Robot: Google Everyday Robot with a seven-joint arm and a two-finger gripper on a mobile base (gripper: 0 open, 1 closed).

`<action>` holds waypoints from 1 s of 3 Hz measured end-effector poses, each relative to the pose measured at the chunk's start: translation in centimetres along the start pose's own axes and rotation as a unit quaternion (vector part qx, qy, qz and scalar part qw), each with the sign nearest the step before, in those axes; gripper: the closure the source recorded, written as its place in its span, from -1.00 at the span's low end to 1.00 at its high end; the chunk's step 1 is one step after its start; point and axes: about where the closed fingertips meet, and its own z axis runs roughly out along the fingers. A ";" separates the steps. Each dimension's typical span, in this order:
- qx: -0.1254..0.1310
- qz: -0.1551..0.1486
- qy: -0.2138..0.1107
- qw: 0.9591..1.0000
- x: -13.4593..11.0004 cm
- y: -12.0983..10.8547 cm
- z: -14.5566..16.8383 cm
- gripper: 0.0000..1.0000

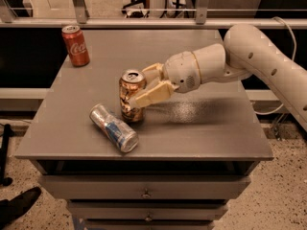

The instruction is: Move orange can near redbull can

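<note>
Currently the gripper, fingers opening around the upright orange-bronze soda can just behind the slim silver-and-blue redbull can lying on the grey tabletop, risks nudging that rollable can away or tipping its load on release.

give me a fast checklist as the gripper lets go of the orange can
1. Grip: the gripper is mid-table, fingers opening around the orange can: ok.
2. Orange can upright: ok.
3. Closeness to the redbull can: the orange can stands just behind it, near the front left: ok.
4. Orange can's base resting on the table: cannot tell.
5. Redbull can stable: it lies on its side and might roll if nudged: not ok.
6. Coca-Cola can out of the way: it stands at the back left corner, well apart: ok.
</note>
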 end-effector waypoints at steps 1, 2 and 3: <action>-0.011 0.001 0.000 1.000 0.2 0.4 0.4 -0.58; -0.019 0.000 0.000 1.000 0.5 0.9 0.4 -1.00; -0.019 0.000 0.001 1.000 0.5 0.9 0.3 -1.00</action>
